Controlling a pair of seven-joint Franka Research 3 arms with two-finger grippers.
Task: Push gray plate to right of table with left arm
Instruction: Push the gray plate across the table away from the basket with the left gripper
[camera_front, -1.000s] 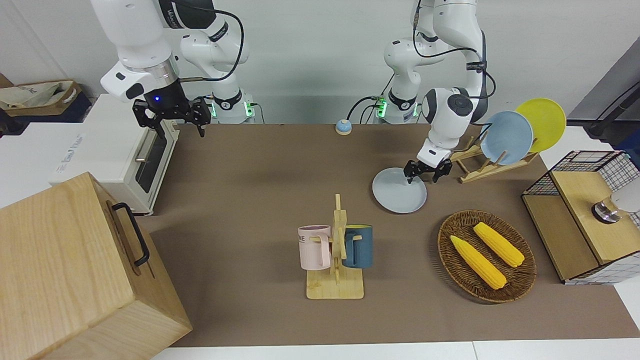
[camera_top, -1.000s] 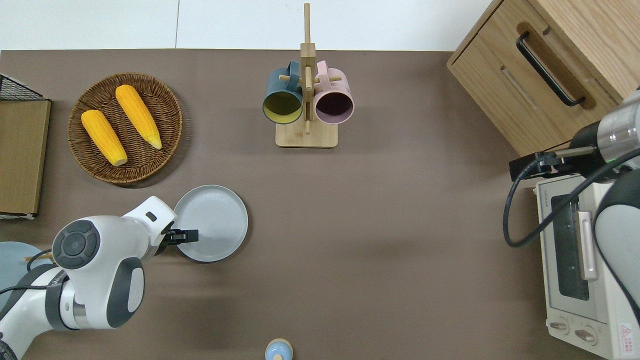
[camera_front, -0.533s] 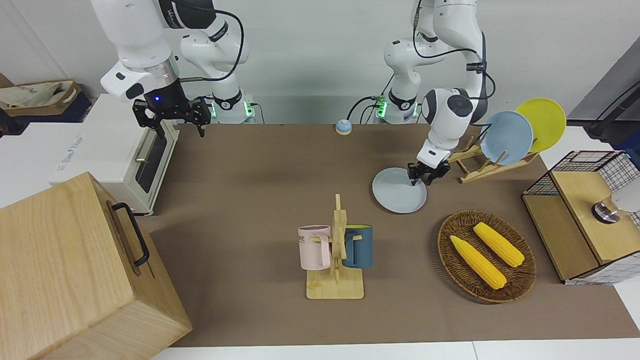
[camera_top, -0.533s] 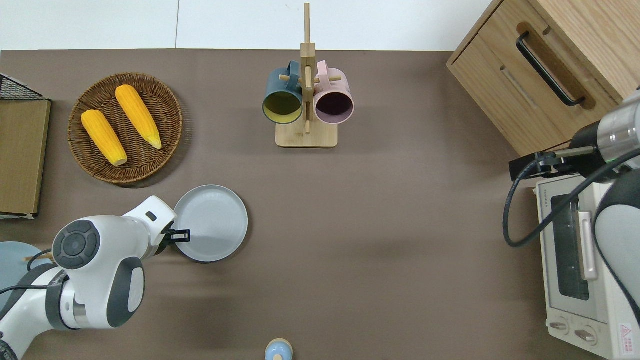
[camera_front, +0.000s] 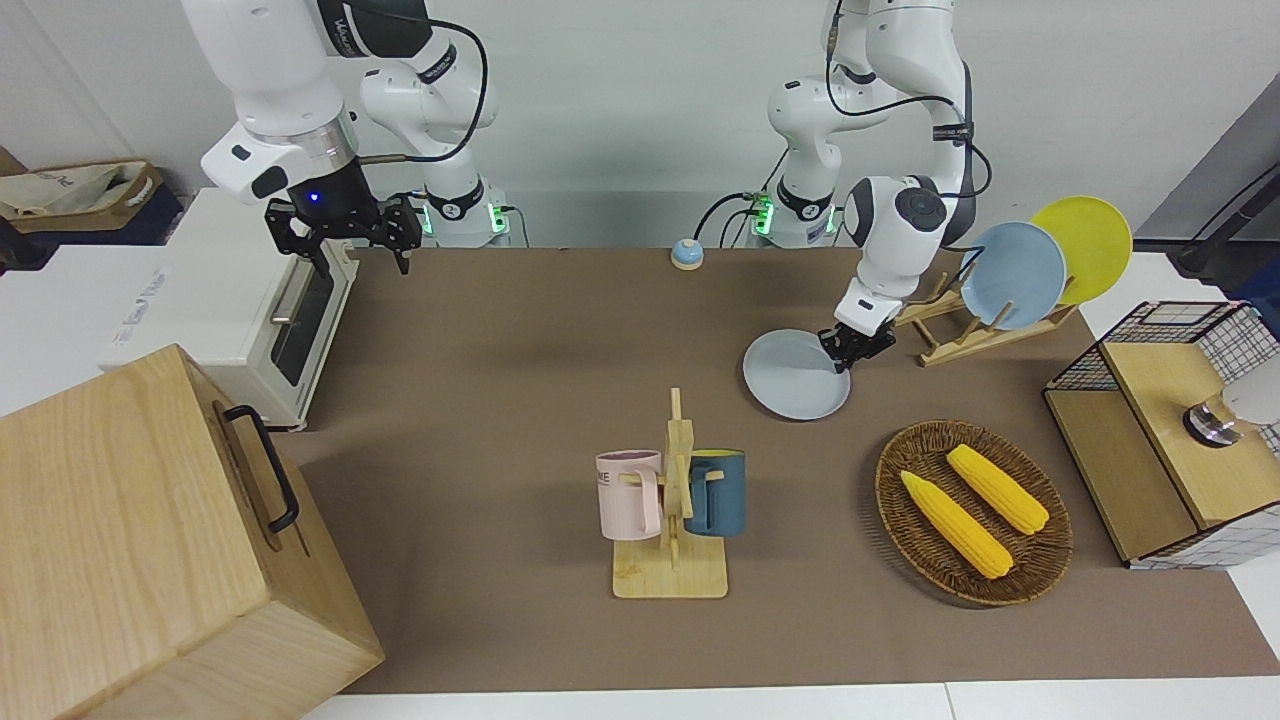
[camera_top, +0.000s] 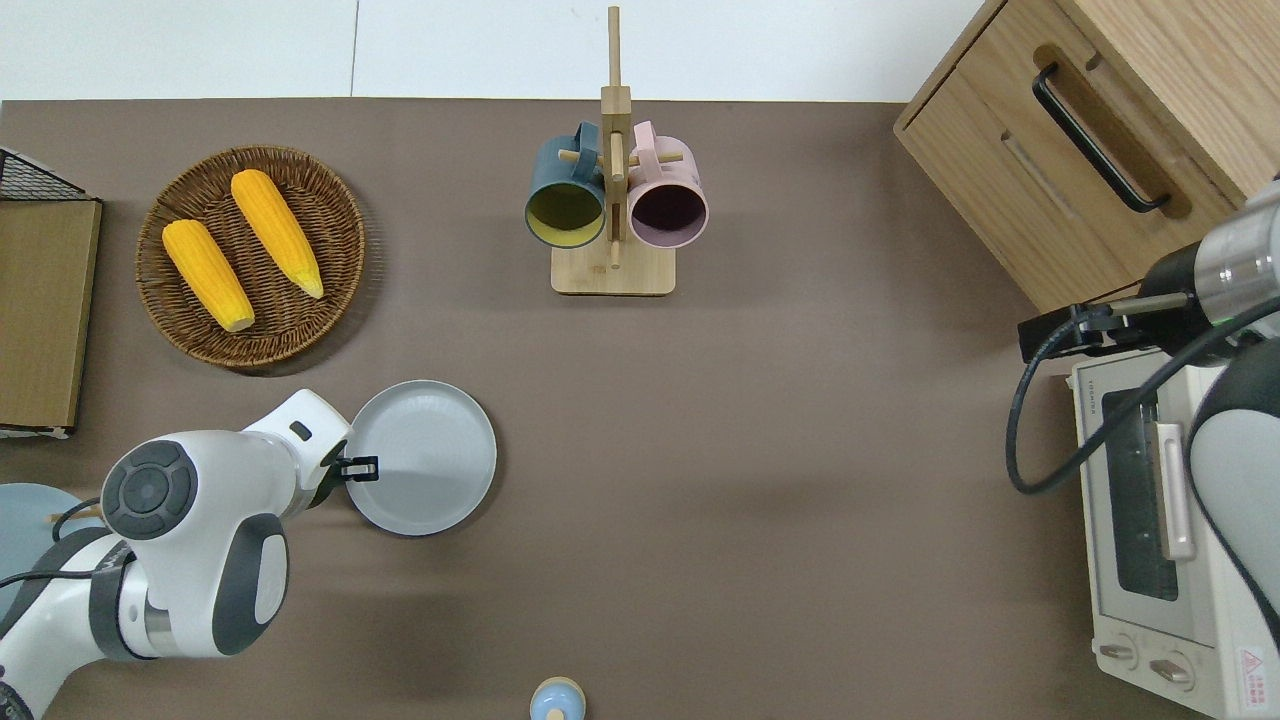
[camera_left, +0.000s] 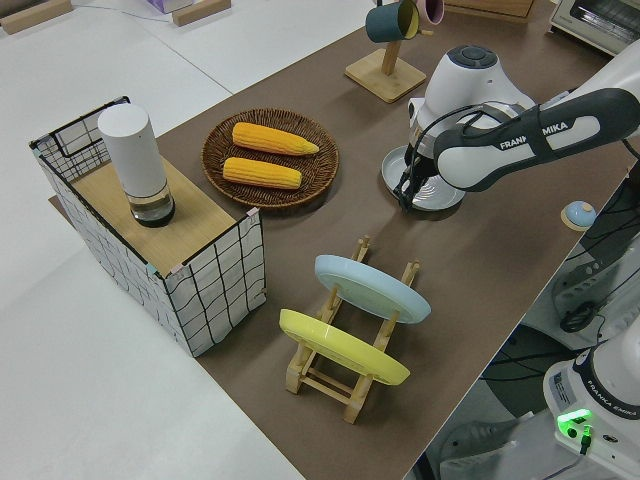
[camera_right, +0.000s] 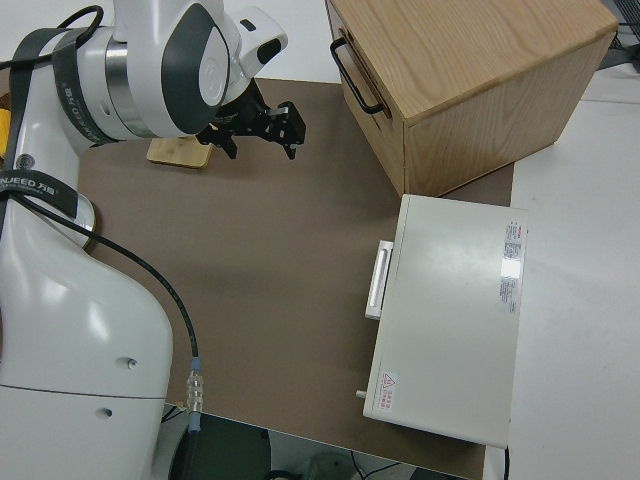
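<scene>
1. The gray plate (camera_front: 796, 374) (camera_top: 423, 457) (camera_left: 430, 190) lies flat on the brown desk (camera_front: 520, 330) (camera_top: 760, 420), toward the left arm's end. It is nearer to the robots than the wicker basket (camera_front: 975, 513) (camera_top: 252, 256) (camera_left: 270, 159) that holds two corn cobs (camera_front: 957, 524) (camera_top: 240, 246).
2. The left pincer (camera_front: 850, 347) (camera_top: 362, 468) (camera_left: 410, 190) sits low at the plate's rim, on the edge toward the left arm's end – fingers drawn together. Whether the tips actually touch the rim cannot be told.
3. The left arm (camera_front: 893, 228) (camera_top: 190, 530) (camera_left: 510, 140) bends down over the desk to reach the plate.
4. A wooden dish rack (camera_front: 960, 325) (camera_left: 345, 365) holds a sky-blue plate (camera_front: 1012, 275) (camera_left: 372, 288) and a yellow plate (camera_front: 1085, 245) (camera_left: 343, 346) on edge, at the left arm's end.
5. A mug stand (camera_front: 672, 540) (camera_top: 612, 200) carries a pink mug (camera_front: 630, 493) (camera_top: 667, 206) and a dark blue mug (camera_front: 716, 491) (camera_top: 565, 200) – it is farther from the robots than the gray plate.
6. The right arm is parked; its right pincer (camera_front: 343, 232) (camera_right: 258, 125) has its fingers spread wide.
</scene>
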